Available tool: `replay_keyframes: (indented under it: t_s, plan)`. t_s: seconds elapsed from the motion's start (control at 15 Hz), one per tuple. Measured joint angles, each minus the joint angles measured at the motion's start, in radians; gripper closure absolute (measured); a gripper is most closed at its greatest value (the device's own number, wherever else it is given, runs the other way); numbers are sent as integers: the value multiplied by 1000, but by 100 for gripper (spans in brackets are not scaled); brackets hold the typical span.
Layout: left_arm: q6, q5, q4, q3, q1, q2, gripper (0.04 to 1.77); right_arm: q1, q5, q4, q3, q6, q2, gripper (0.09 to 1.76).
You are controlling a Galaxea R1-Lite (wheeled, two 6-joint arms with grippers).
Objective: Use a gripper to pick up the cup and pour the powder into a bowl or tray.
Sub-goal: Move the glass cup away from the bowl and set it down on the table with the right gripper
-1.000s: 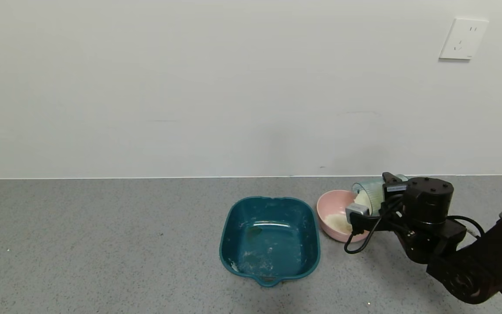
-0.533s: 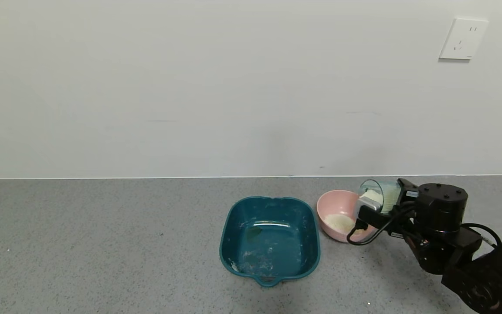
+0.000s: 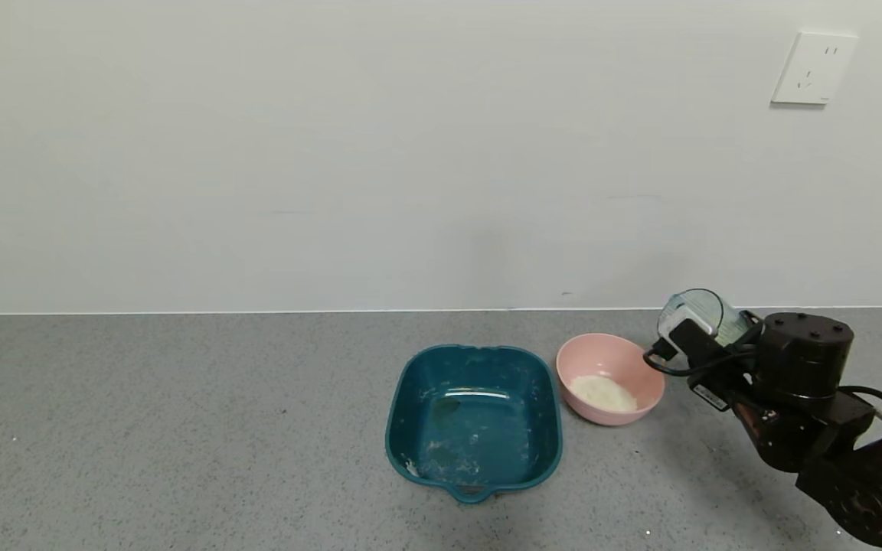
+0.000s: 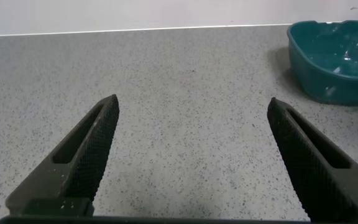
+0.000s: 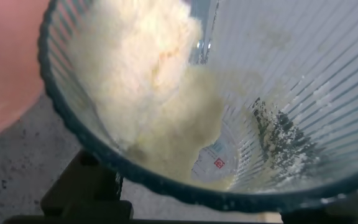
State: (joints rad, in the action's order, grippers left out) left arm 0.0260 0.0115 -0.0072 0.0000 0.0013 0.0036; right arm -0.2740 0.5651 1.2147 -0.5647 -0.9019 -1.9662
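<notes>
The grey speckled counter [image 3: 181, 428] lies bare on its left stretch, while the left gripper [image 4: 191, 155] hovers well above the table, fingers spread. Mid-counter sits a teal tray [image 3: 475, 417], the pink bowl [image 3: 644, 383] just beside it holding white powder [image 3: 602, 392]. Right of the bowl the right gripper [image 3: 705, 333] pinches the cup [image 3: 697, 310], tilted (powder clings inside), against the white wall [image 3: 410, 153].

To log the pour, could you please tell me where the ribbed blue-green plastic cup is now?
In the head view, the ribbed blue-green plastic cup sits tilted in the right hand, just right of the round pink bowl.
</notes>
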Motion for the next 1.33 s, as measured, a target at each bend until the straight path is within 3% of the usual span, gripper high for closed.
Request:
replay_keyframes:
  t_s: [0.73,1.0,1.33]
  plan:
    - [0,0,0,0,0,0,9,39,-42,26,13,683,-6,52]
    - [0,0,0,0,0,0,9,36,-74,25,-34,830,-28,52]
    - [0,0,0,0,0,0,9,74,-75,36,-117,903,-101,52]
